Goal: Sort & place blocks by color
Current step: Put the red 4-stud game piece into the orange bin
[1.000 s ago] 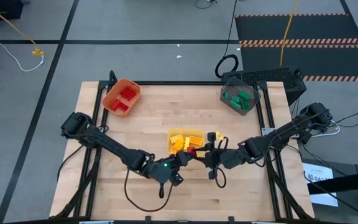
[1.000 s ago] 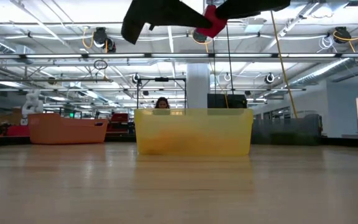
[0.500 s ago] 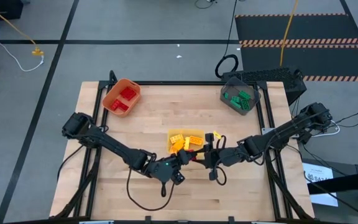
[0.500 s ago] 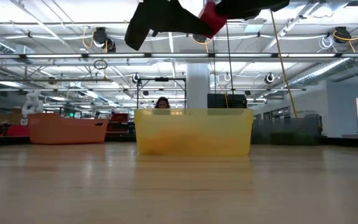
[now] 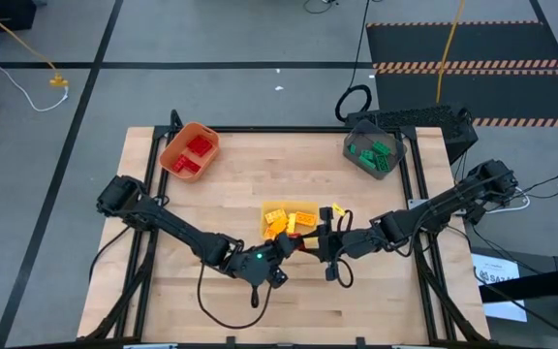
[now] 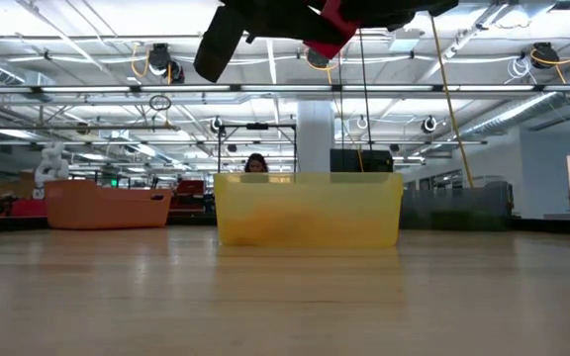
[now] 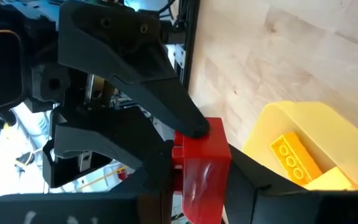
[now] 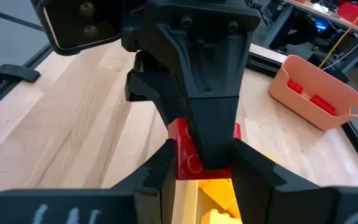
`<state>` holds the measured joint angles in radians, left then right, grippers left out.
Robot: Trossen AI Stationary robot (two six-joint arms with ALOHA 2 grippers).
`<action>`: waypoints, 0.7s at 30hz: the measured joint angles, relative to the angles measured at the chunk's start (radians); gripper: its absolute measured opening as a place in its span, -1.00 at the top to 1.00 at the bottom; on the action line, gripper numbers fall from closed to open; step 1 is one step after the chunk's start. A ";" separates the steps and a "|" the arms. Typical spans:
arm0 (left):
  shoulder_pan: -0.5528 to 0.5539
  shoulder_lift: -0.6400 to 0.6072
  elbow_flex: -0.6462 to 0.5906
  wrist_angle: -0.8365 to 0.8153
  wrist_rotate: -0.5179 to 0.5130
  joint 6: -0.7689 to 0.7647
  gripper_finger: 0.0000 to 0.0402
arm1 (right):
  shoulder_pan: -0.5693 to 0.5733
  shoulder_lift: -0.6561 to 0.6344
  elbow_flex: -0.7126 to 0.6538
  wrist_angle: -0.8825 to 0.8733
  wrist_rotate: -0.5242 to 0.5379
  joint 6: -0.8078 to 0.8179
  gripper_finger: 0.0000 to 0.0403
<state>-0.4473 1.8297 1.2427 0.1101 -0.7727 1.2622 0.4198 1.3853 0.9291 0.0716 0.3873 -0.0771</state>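
A red block [image 5: 299, 236] hangs in the air just in front of the yellow bin [image 5: 281, 207], between my two grippers. My left gripper [image 5: 292, 242] reaches it from the table's left. My right gripper [image 5: 311, 240] reaches it from the right. Both are shut on it. The low view shows the red block [image 6: 327, 24] high above the table, partly hidden by dark fingers. Yellow blocks [image 7: 291, 157] lie in the yellow bin. The yellow thing to the bin's right is a tag on my right gripper. My left gripper pinches the red block's near end [image 7: 199, 183] between its two fingers, which come roughly level from the table's left. The block is lifted clear of the table. My right gripper pinches the block's other end [image 8: 183, 163] between its two fingers, coming from the table's right; in the left wrist view its fingertips [image 7: 188, 124] sit on the block's far part.
An orange bin [image 5: 175, 147] with red blocks stands at the far left corner. A dark grey bin [image 5: 392, 158] with green blocks stands at the far right. Bare wood lies in front of the arms. In the low view a person shows far behind the yellow bin [image 6: 307, 222].
My left gripper has moved in a little toward the red block, and in the low view its dark fingers now cover more of the block. The block stays in the air in my right gripper, at about the same place.
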 joint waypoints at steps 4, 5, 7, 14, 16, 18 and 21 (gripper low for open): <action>-0.004 -0.001 0.000 0.001 -0.041 0.012 0.54 | -0.001 0.000 0.000 0.007 0.007 0.002 0.43; -0.007 -0.004 0.000 0.001 -0.053 0.018 0.54 | -0.001 0.000 0.000 0.015 0.009 0.003 0.39; -0.013 -0.009 0.000 0.000 -0.073 0.016 0.54 | -0.003 0.000 0.000 0.036 0.012 0.005 0.27; -0.019 -0.010 0.000 -0.067 -0.140 -0.029 0.54 | -0.003 0.000 0.000 0.046 0.041 -0.003 -0.16; -0.012 -0.010 0.000 -0.106 -0.217 -0.046 0.54 | -0.002 0.000 0.000 0.043 0.072 -0.019 -0.25; 0.005 -0.010 0.000 -0.157 -0.317 -0.071 0.54 | -0.002 0.000 0.000 0.042 0.096 -0.030 -0.33; 0.044 -0.028 -0.001 -0.273 -0.424 -0.184 0.54 | -0.003 -0.003 0.000 0.039 0.143 -0.037 -0.40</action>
<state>-0.4031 1.8014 1.2415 -0.1629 -1.1966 1.0779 0.4171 1.3823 0.9291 0.1106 0.5307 -0.1145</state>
